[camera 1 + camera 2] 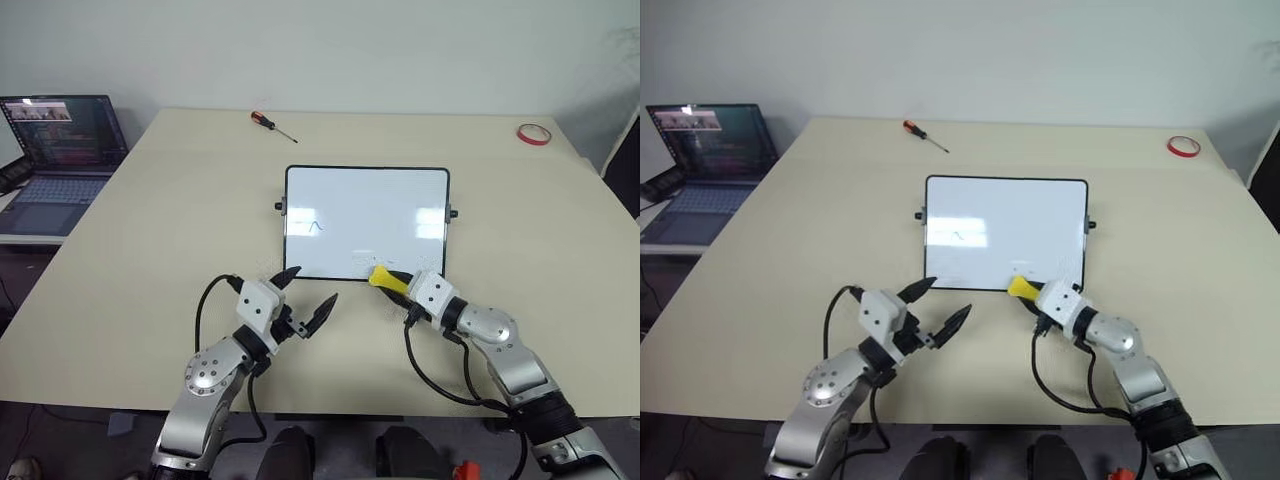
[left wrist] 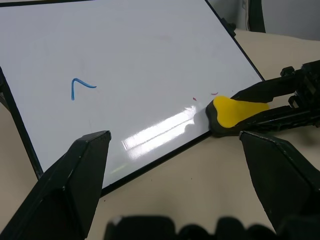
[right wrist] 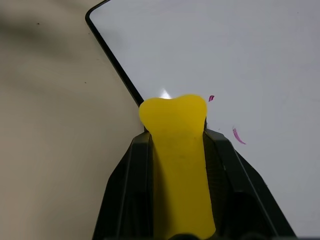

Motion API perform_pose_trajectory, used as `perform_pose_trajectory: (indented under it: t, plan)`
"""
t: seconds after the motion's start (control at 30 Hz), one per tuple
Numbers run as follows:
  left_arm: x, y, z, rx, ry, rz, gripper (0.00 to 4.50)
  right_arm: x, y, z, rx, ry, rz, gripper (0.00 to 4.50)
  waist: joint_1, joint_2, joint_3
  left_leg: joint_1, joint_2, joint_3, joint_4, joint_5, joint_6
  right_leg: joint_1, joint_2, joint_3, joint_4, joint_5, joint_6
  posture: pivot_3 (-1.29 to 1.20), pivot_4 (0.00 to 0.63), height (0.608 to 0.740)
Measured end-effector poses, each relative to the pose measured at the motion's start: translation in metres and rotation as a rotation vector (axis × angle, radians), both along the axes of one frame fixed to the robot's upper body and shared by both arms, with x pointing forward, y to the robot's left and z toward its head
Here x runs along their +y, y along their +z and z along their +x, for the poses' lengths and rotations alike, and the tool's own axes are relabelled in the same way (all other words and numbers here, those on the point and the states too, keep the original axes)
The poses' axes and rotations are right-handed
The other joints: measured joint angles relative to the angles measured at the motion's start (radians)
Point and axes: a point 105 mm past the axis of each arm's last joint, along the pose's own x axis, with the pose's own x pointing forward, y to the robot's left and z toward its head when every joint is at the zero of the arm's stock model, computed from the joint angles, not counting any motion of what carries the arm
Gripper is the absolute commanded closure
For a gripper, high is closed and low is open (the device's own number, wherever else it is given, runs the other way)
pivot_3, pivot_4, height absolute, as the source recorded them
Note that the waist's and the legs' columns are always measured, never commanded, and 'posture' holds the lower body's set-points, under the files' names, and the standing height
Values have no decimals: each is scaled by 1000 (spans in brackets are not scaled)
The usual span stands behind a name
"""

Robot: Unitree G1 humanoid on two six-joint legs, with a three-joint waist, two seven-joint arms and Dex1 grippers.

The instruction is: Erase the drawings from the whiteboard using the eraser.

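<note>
From the head cameras: the right gripper [image 1: 398, 285] clamps the yellow eraser [image 1: 385, 278] at the near right edge of the whiteboard [image 1: 366, 200], which stands tilted in the middle of the table [image 1: 150, 230]. The left gripper [image 1: 308, 295] hangs just near of the board's near left corner, jaws spread wide and holding nothing. A small caret-like mark [image 1: 317, 226] sits left of centre on the board.

From the left wrist: the eraser's tip rests on the board's near frame, with faint red flecks [image 2: 214, 93] just beyond it.

From the right wrist: both black fingers [image 3: 127, 190] press the eraser's long sides, its flared tip poking out past them over the frame. The block looks light and slightly soft, likely to bend under a hard push, so a hold at mid-length seems sound. The glossy board is probably slippery and may slide unless braced; whether its side knobs anchor it is unclear.
</note>
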Motion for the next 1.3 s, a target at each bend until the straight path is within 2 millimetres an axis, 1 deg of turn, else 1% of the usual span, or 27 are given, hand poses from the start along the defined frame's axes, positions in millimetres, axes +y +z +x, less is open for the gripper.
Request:
perform_pose_trajectory:
  t: [0.07, 0.17, 0.37, 0.43, 0.53, 0.6, 0.67, 0.77, 0.87, 0.97, 1.03, 1.13, 1.23, 1.3]
  plan:
    - [0, 0, 0, -2, 0, 0, 0, 1, 3, 6, -17, -13, -1, 3435, 0, 0, 0, 0, 0, 0, 0, 0, 0, 0, 0, 0, 0, 0, 0, 0, 150, 740]
    - [-1, 2, 1, -6, -3, -1, 0, 5, 15, 19, -71, -51, 32, 3435, -1, 0, 0, 0, 0, 0, 0, 0, 0, -1, 0, 0, 0, 0, 0, 0, 150, 740]
    - [-2, 5, 3, -16, -9, -3, 0, -6, 47, 45, -212, -171, 85, 3435, 1, 0, 1, -2, 0, 0, 0, 0, 0, -2, 0, 0, 0, 0, 0, 0, 150, 740]
    - [-3, 7, 4, -22, -12, -3, 0, -5, 51, 48, -228, -174, 88, 3435, 0, 0, 1, -2, 0, 1, 0, 0, 0, -3, 0, 0, 0, 0, 0, 0, 150, 740]
    - [-3, 7, 4, -22, -13, -3, 0, 1, 45, 44, -200, -129, 76, 3435, 0, 0, 1, -2, 0, 1, -2, 0, 0, -3, 0, 1, -1, 0, 0, 0, 150, 740]
    - [-3, 7, 4, -22, -14, -4, 0, 6, 34, 37, -151, -85, 63, 3435, 0, 0, 1, -2, 0, 1, -2, 0, 0, -3, 0, 1, -1, 0, 0, 0, 150, 740]
    - [-4, 7, 4, -22, -13, -4, 0, 11, 18, 24, -87, -22, 29, 3435, 0, 0, 1, -1, 0, 1, -2, 0, 0, -3, 0, 1, -1, 0, 0, 0, 150, 740]
    - [-3, 7, 4, -22, -12, -5, 0, 4, 8, 15, -47, -1, -7, 3435, 0, 0, 1, 0, 0, 1, -2, 0, 0, -1, -1, 1, -1, 0, 0, 0, 150, 740]
    - [-4, 7, 4, -21, -11, -6, 0, -7, 5, 12, -44, -12, -42, 3435, 4, 0, 1, 0, -1, 0, -2, 0, 0, -1, -1, 0, 0, 0, 0, 0, 150, 740]
    - [-4, 7, 4, -21, -12, -6, 0, -14, 4, 12, -49, -33, -54, 3435, 8, 0, 1, 0, -1, 0, -2, 0, 0, 0, -1, -1, -1, 0, 0, 0, 150, 740]
    - [-5, 7, 4, -21, -14, -7, 0, -20, 8, 15, -73, -77, -44, 3435, 9, 0, 1, 0, -1, 0, -1, 0, 0, 0, -1, -1, -1, 1, 1, 0, 150, 740]
    - [-6, 8, 5, -25, -19, -9, 0, -35, 17, 21, -115, -150, -36, 3435, 9, 0, 1, 0, -1, -1, 1, 0, 0, 2, -1, -1, -1, 2, 1, 0, 150, 740]
    - [-7, 11, 6, -33, -25, -9, 0, -47, 20, 21, -134, -198, -40, 3435, 10, 0, 1, 0, -1, -2, 1, 0, 0, 2, -1, -2, -1, 2, 1, 0, 150, 740]
    - [-7, 12, 7, -35, -27, -10, 0, -50, 20, 19, -137, -214, -33, 3435, 9, 0, 1, 0, -1, -2, 1, 0, 0, 2, -1, -2, -1, 2, 1, 0, 150, 740]
